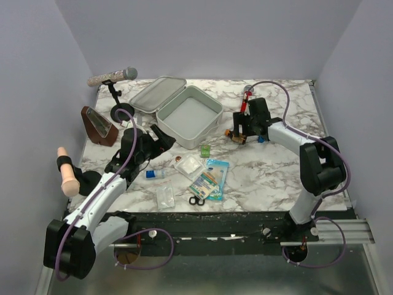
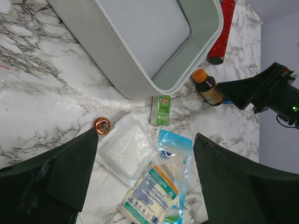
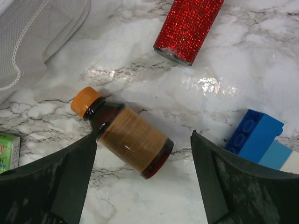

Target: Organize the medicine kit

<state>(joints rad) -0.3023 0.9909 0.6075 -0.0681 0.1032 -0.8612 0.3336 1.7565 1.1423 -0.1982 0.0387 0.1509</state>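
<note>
Marble table (image 1: 276,178): work surface, both arms bolted at its near edge.

Medicine kit (image 1: 178,131): back centre of the table, pale grey-white with rounded corners. Lid (image 1: 156,93) swung open, lying toward the back-left.

Left gripper (image 2: 145,142): positioned above the table just near-left of the kit's front corner. Jaws released and spread wide, gripping nothing. Below the gap, flat on the marble: white gauze pack (image 2: 126,149) and blue printed packet (image 2: 159,186), overlapping at their edges.

Right gripper (image 3: 144,136): positioned right of the kit, low over the table. Jaws released and spread wide, one finger on each side of the brown bottle (image 3: 131,137). Contact between fingers and bottle: not determinable.

Brown bottle: lying on its side on the marble, orange cap pointing toward the kit, label facing up.

Red glitter cylinder (image 3: 189,28): behind the bottle, apart from it, just right of the kit.

Blue brick (image 3: 254,135): on the table beside the right gripper's outer finger.

Green carton (image 2: 161,109): just in front of the kit's near wall, between kit and blue packet.

Round copper tin (image 2: 102,124): flat on the table, touching the far-left corner of the gauze pack.
</note>
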